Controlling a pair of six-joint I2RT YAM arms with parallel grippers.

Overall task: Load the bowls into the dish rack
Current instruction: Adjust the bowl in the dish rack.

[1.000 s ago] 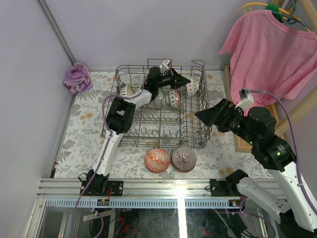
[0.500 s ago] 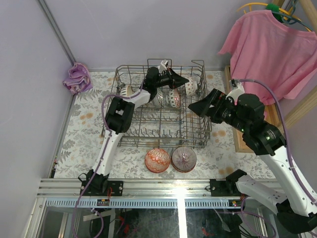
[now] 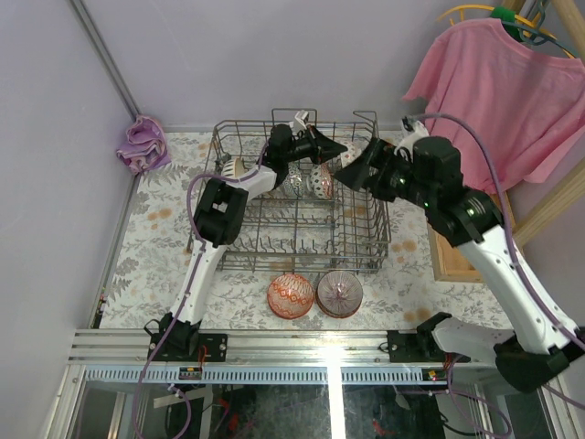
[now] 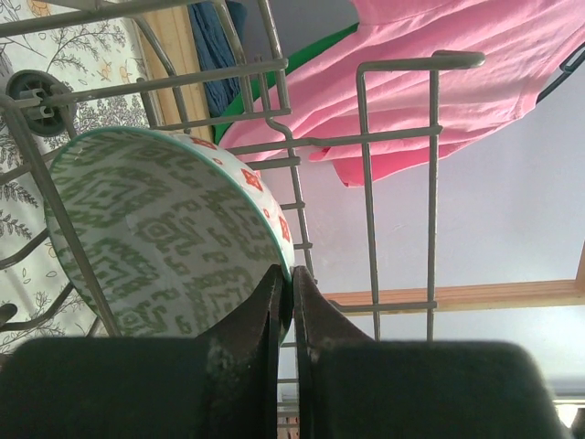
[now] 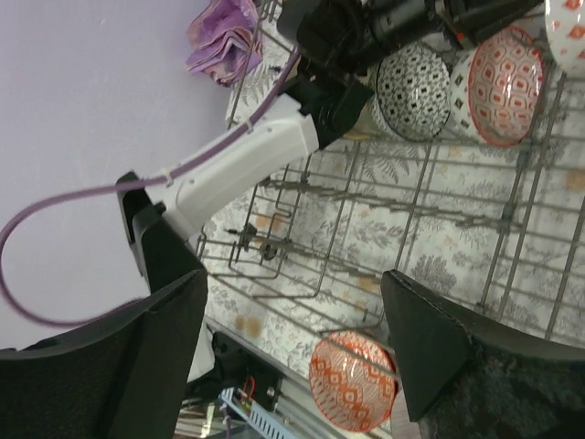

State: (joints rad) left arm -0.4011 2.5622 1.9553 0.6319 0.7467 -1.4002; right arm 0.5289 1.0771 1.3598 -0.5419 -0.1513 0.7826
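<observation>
The grey wire dish rack [image 3: 239,251] stands mid-table. My left gripper [image 3: 341,147] reaches into its far right corner, shut on the rim of a bowl [image 3: 354,160] that is green-patterned inside [image 4: 155,233] with red marks outside; the jaws [image 4: 291,285] pinch the rim. My right gripper [image 3: 348,174] hovers open and empty over the rack's right side, close to that bowl. In the rack stand a black-and-white bowl [image 5: 413,82], a red-patterned bowl [image 5: 503,87] and another bowl [image 3: 236,167] at the left. Two bowls lie on the table in front: red [image 3: 291,294] and pink-grey [image 3: 339,293].
A purple cloth [image 3: 142,142] lies at the far left. A pink shirt [image 3: 498,91] hangs at the right above a wooden frame [image 3: 437,261]. The rack's tall wire sides [image 4: 366,174] rise around the left gripper.
My right arm has swung up and left from beside the rack to over its far right side. My left gripper has stayed nearly still, holding the bowl.
</observation>
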